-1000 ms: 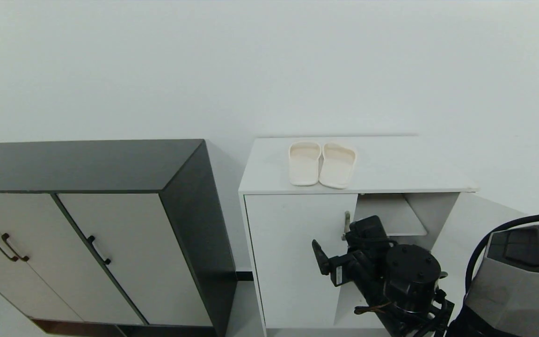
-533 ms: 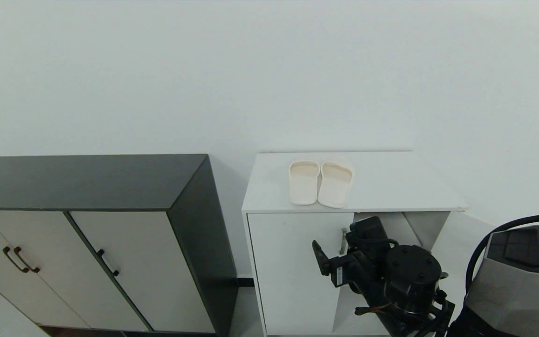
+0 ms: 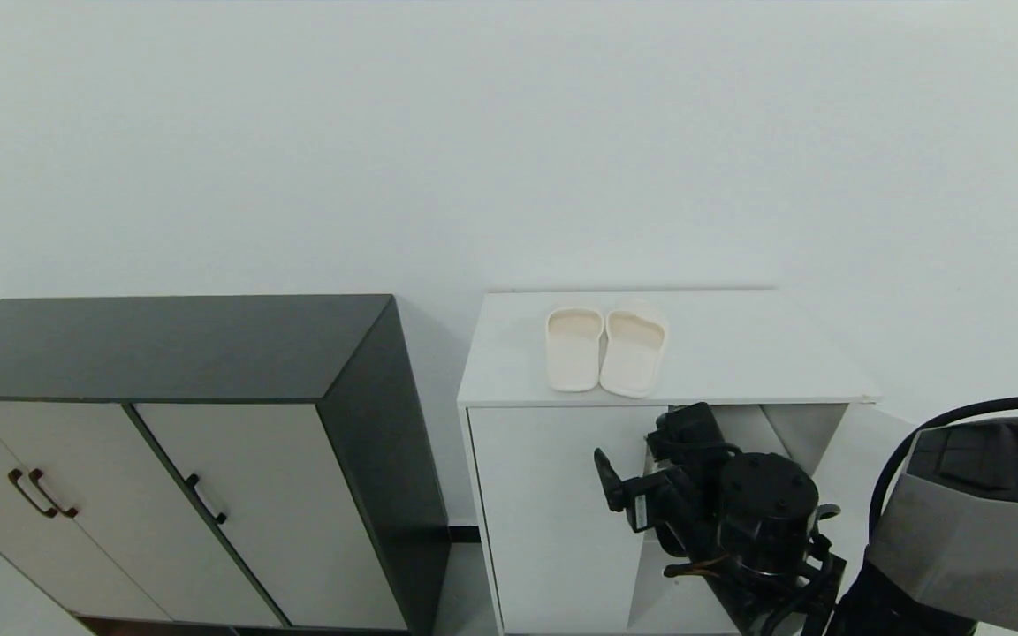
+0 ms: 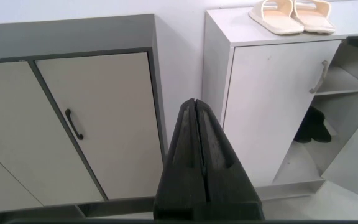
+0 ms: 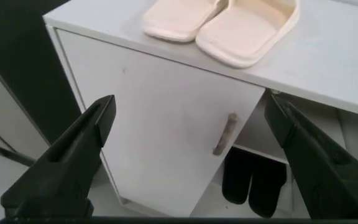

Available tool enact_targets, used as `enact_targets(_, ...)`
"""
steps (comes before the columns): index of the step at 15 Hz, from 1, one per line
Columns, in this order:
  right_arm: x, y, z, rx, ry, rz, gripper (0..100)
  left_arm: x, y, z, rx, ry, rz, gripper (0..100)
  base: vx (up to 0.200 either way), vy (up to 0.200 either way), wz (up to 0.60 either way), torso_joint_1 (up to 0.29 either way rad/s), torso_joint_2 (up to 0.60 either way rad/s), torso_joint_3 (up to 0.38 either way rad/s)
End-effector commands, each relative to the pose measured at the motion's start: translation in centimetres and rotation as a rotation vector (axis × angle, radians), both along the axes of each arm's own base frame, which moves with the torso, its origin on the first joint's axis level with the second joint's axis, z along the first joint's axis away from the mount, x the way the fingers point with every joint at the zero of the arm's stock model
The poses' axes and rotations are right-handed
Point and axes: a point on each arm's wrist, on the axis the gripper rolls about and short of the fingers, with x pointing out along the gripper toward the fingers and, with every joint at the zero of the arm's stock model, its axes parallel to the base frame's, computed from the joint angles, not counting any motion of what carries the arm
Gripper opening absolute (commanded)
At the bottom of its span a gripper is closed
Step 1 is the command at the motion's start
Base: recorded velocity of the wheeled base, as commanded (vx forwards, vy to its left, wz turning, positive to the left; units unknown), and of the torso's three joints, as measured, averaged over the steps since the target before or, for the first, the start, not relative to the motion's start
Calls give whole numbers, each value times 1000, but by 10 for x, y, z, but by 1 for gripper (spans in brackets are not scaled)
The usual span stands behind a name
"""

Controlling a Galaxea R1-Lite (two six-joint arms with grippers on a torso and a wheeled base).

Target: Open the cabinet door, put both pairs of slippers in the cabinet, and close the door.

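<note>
Left gripper (image 4: 196, 109): clenched, fingers pressed flat together.
Right gripper (image 5: 189, 109): released, spread wide, just in front of the handle (image 5: 224, 135).
Cabinet (image 3: 562, 512): white; left door (image 5: 160, 124) closed, right side open.
Black slippers (image 5: 253, 180): inside, on the lower shelf.
Cream slippers (image 3: 606, 349): side by side on the cabinet's top.
Dark cabinet (image 3: 164, 344): on the left, doors closed.

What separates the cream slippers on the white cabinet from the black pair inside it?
In the left wrist view, the cabinet's top panel and one shelf lie between the cream slippers and the black slippers.
</note>
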Motion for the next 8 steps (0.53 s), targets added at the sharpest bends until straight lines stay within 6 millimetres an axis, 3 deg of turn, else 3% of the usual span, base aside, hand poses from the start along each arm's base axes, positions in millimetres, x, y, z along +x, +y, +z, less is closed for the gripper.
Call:
enact_targets(1,3,0,14,5,5,-34,100,0,0,0,0,1,1,0,200,0,0,7,2,-2)
enact_targets(6,17,19,72,45,86,-168,100,0,0,0,1,1,-1,0,200,0,0,0,-2,3)
enact_targets(8,22,26,85,48,133,-210,100,0,0,0,1,1,-1,0,200,0,0,10,0,2)
